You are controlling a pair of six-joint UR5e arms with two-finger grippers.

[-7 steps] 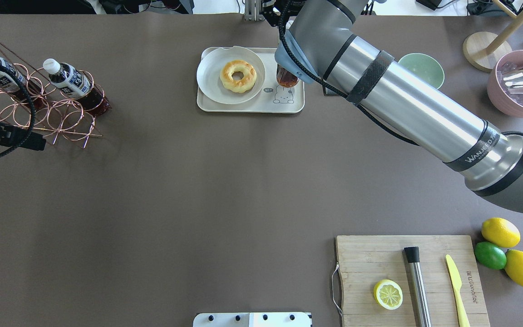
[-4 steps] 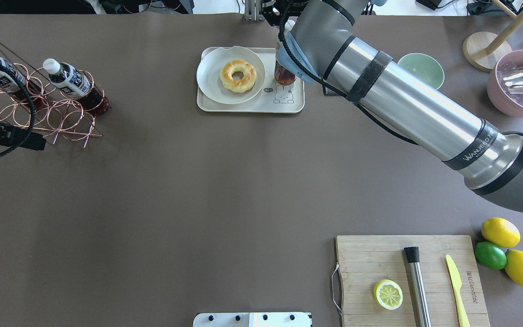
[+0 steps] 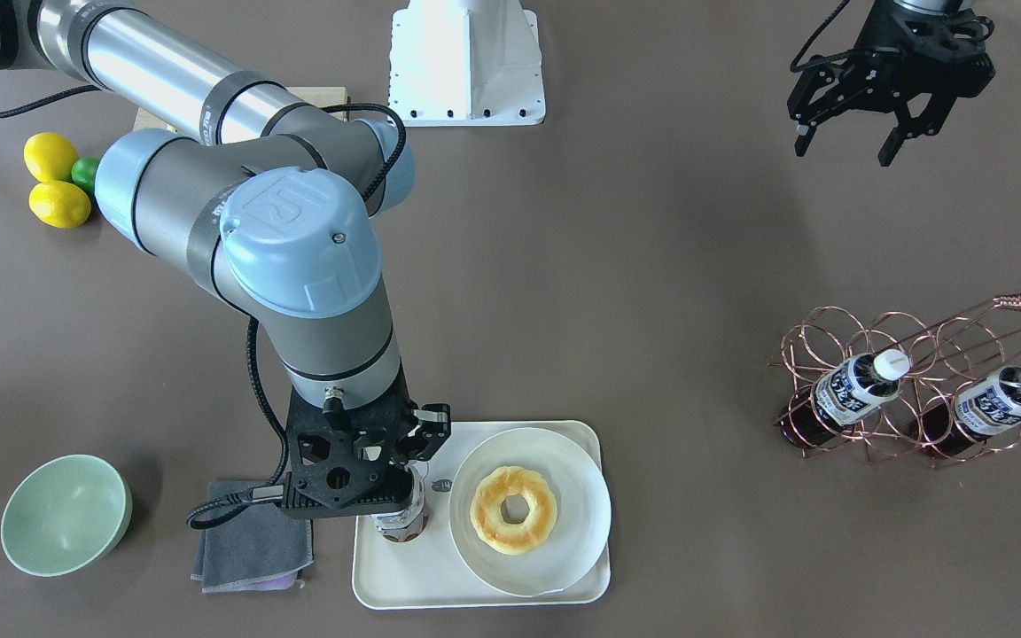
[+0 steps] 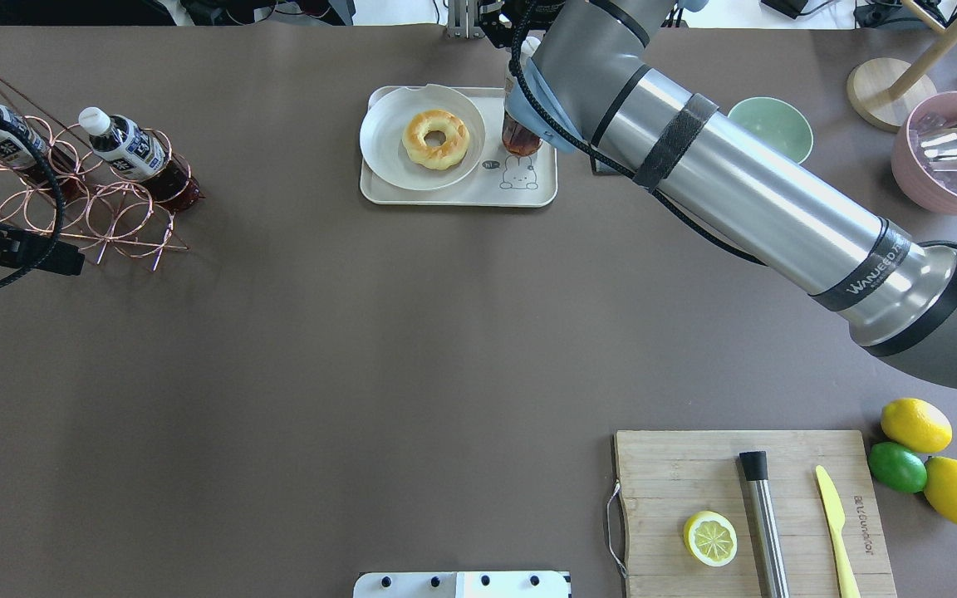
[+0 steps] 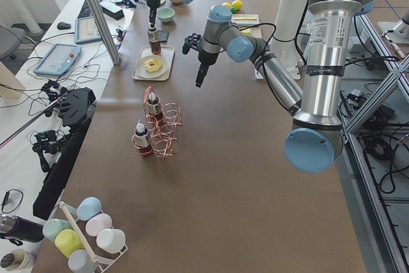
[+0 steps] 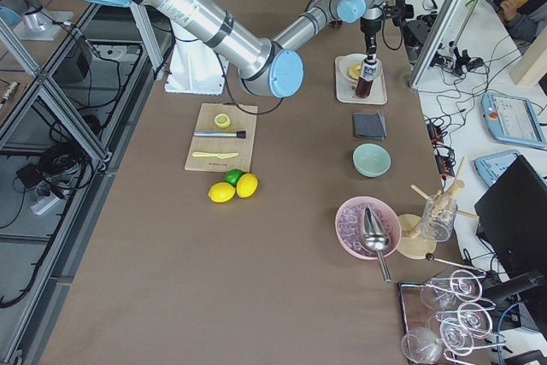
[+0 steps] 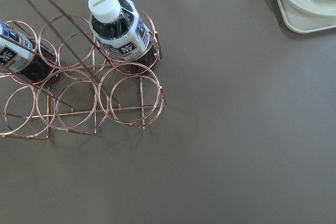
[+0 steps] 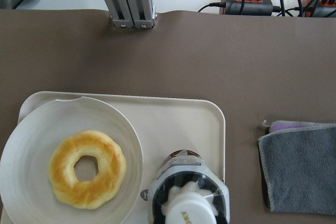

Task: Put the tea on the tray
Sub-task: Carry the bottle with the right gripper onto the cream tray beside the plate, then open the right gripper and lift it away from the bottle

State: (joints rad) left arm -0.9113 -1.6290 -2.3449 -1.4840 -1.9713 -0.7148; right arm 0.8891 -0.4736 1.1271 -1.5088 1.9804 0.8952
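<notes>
Nearest the robot, well short of the tray (image 4: 453, 198) and off to its right: cutting board (image 4: 694, 473), not involved.

Left gripper (image 3: 845, 133): robot side of the tray, well to its left, fingers spread, nothing in them. Idle.

Wire rack (image 4: 113, 212): well left of the tray, holds the two spare bottles (image 4: 125, 148).

Right gripper (image 3: 397, 496): over the tray's right part, pointing straight down, pinching the tea (image 3: 401, 526) up near the cap. Its fingers are mostly hidden under the gripper body, so that's a judgement from the side views.

The tea is upright inside the tray's rim, on the right part, just past the bear drawing (image 4: 518, 173) and just beside the plate (image 4: 383, 137) with the doughnut (image 4: 436, 139). Can't tell if its base touches the tray floor or sits just off it.

Step in hand, as judged: set down and let go. To do it well:
- keep the bottle vertical and ease down until the base sits flat
- don't drift toward the plate rim, the gap is slim
- spread the fingers fully before lifting
- lift straight up so the cap isn't dragged, since a tall narrow bottle will probably tip easily

Grey cloth (image 3: 253, 532) lies just right of the tray, green bowl (image 3: 66, 514) farther right.
</notes>
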